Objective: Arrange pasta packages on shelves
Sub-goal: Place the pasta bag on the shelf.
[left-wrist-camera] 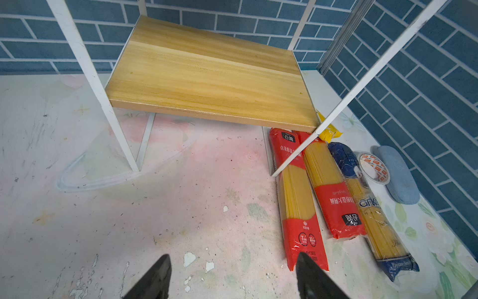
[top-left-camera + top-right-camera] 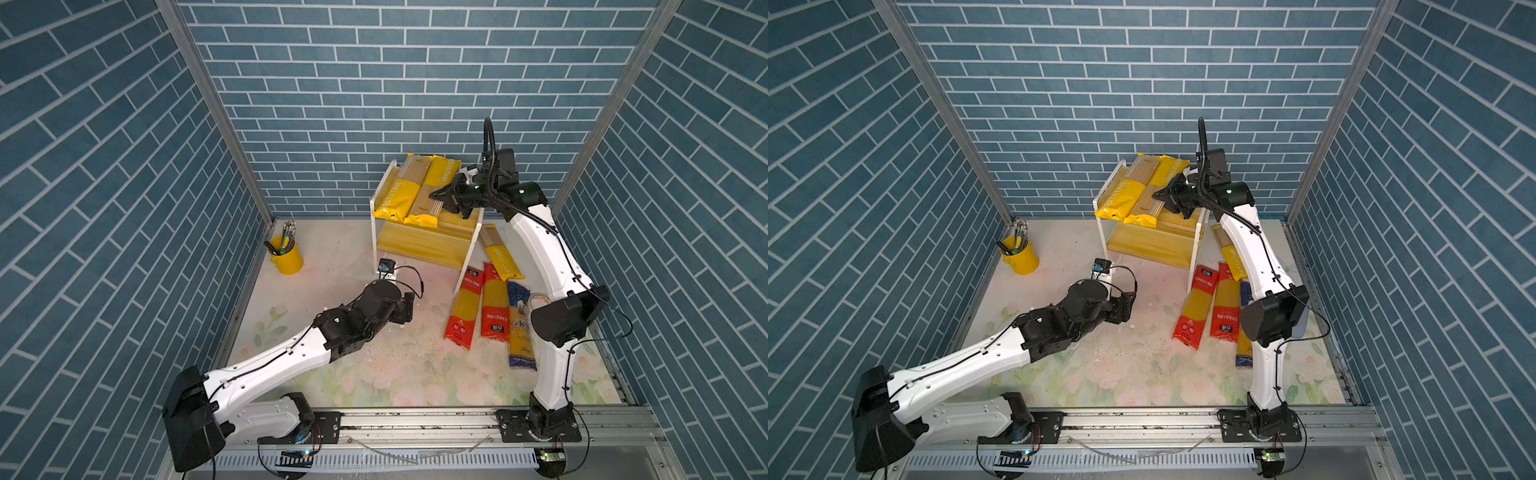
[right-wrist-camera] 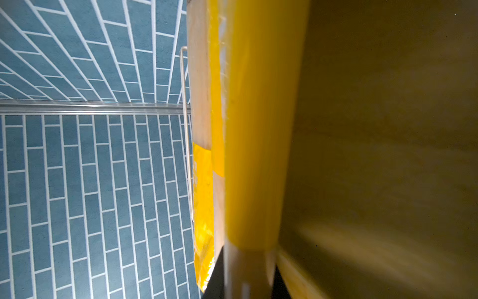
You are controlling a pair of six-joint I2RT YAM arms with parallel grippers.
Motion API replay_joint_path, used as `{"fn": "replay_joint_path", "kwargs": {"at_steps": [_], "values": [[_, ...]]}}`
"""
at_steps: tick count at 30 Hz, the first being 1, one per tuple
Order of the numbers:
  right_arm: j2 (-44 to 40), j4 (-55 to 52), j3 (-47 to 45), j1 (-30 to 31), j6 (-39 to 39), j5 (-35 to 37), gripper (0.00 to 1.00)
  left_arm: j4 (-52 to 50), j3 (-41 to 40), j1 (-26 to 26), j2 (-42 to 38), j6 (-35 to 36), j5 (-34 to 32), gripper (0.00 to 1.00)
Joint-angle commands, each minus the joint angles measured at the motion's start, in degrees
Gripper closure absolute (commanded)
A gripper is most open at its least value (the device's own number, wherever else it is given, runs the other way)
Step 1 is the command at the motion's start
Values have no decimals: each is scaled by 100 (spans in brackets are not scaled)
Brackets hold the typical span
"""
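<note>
Right wrist view: I am pinching the PASTATIME bag crosswise in my right tool, its length running along the top shelf.

1. in the right wrist view the shelf board and the pastatime bag are blurred, and the right fingers are cut off by the edge.
2. the left fingers are cropped likewise.
3. in a top view the right arm hides most of the blue-ended bag.
</note>
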Motion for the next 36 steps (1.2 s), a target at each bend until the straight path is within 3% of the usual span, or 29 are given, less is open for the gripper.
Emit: {"fn": "replay_joint_path", "kwargs": {"at_steps": [1, 4, 8, 11, 28, 33, 36], "values": [[-397, 394, -286, 51, 38, -198, 94, 73, -87, 19, -15, -56, 23, 24], [-290, 369, -283, 42, 18, -235, 91, 82, -81, 19, -11, -57, 36, 24], [-287, 300, -262, 20, -97, -132, 69, 46, -74, 19, -32, -55, 48, 24], [-377, 220, -262, 22, -145, -1, 63, 72, -130, 19, -81, -65, 7, 24], [-1298, -4, -884, 30, -354, 82, 57, 234, 53, 12, 123, 51, 105, 22], [-1762, -371, -997, 25, -1007, 460, 61, 354, 134, 19, 63, 163, 148, 20], [-1979, -1194, -707, 12, -2111, 1150, 64, 316, 255, 4, 64, 282, 63, 19]]}}
